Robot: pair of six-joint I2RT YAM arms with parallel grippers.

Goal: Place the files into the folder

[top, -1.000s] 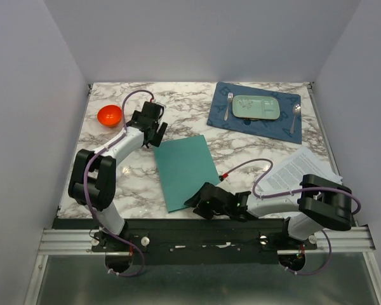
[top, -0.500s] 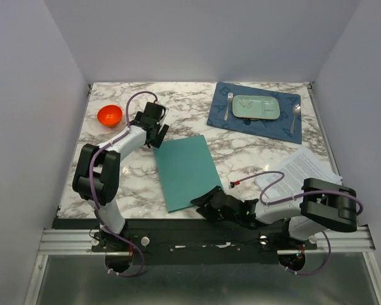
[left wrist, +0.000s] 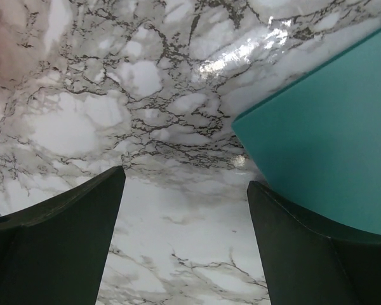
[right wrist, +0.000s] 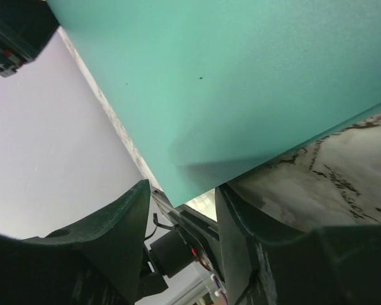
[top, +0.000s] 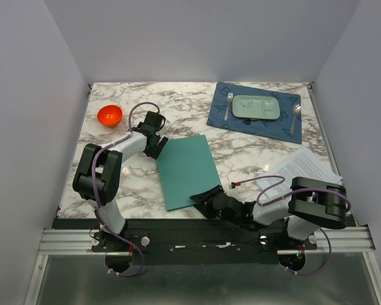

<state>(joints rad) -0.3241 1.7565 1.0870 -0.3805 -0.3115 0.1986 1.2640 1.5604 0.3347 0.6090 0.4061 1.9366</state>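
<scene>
At the folder (top: pixel 187 168) corners my left gripper (left wrist: pixel 184 190) has arrived spread wide, right gripper (right wrist: pixel 178 194) half-open, narrowing astride the edge; closing on it comes next

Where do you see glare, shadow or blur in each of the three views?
Left wrist: white glare on the marble table beside the folder, pink blur top left. Right wrist: soft dark shadow along the folder's edge. Top external: even light, sharp.

Left pincer (left wrist: pixel 184 179) spread wide, right pincer (right wrist: pixel 182 187) partly parted
</scene>
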